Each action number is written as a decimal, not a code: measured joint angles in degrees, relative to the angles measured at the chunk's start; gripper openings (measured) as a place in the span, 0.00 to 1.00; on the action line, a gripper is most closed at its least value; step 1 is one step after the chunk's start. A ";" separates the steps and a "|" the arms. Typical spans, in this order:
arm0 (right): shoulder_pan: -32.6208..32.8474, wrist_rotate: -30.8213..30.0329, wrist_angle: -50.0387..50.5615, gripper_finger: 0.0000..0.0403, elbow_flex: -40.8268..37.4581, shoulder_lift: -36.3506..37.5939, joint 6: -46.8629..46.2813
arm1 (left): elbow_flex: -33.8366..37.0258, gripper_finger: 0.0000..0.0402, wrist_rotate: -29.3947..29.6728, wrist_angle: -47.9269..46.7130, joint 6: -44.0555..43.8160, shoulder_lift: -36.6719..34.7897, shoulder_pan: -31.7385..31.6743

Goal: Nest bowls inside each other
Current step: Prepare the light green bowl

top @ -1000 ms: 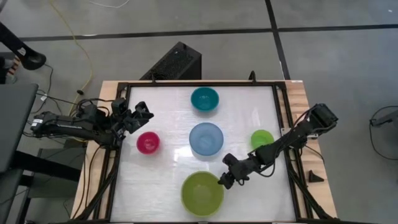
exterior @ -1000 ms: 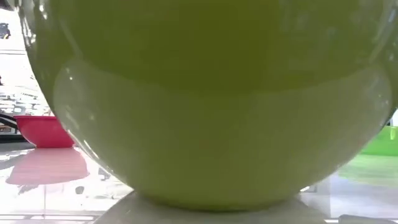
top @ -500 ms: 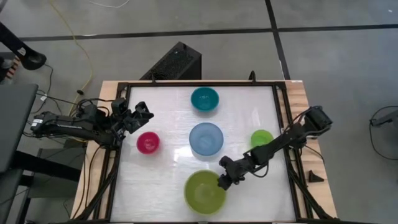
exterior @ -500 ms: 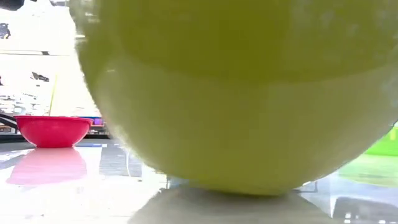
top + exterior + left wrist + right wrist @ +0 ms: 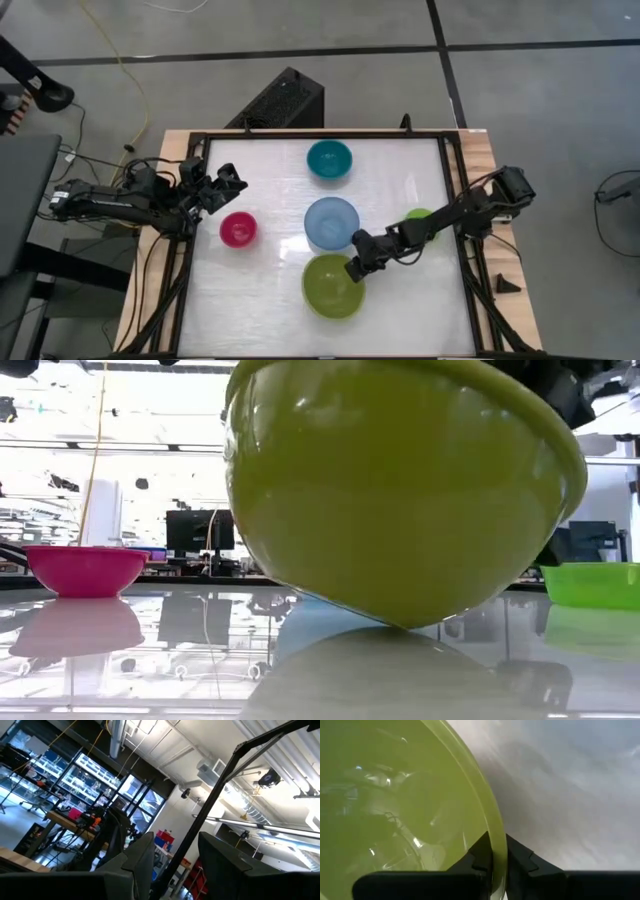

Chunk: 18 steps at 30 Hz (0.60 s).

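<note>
White tabletop [image 5: 270, 300], six o'clock: right gripper [image 5: 354, 270] pinches the tilted olive bowl [image 5: 330, 288] by its rim; that thin hold could slip.

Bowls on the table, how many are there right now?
5: teal bowl far centre, blue bowl mid-table, red bowl left, small green bowl partly behind the right arm, olive bowl near, tilted in right gripper.

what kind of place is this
Probably a robotics lab or workshop. Two arms are mounted at a framed white table on a bare concrete floor; the low view shows monitors on benches behind, and the left wrist view shows exposed ceiling ducts.
</note>
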State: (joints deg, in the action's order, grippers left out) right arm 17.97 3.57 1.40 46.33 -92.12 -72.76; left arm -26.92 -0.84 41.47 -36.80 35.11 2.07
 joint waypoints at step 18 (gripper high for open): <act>-0.49 -4.02 8.95 0.49 0.00 14.74 3.25 | 0.00 0.35 0.26 0.00 1.26 0.00 0.00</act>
State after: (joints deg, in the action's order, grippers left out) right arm 17.47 -0.44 10.35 46.33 -77.38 -69.51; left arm -26.92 -0.58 41.47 -35.54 35.11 2.07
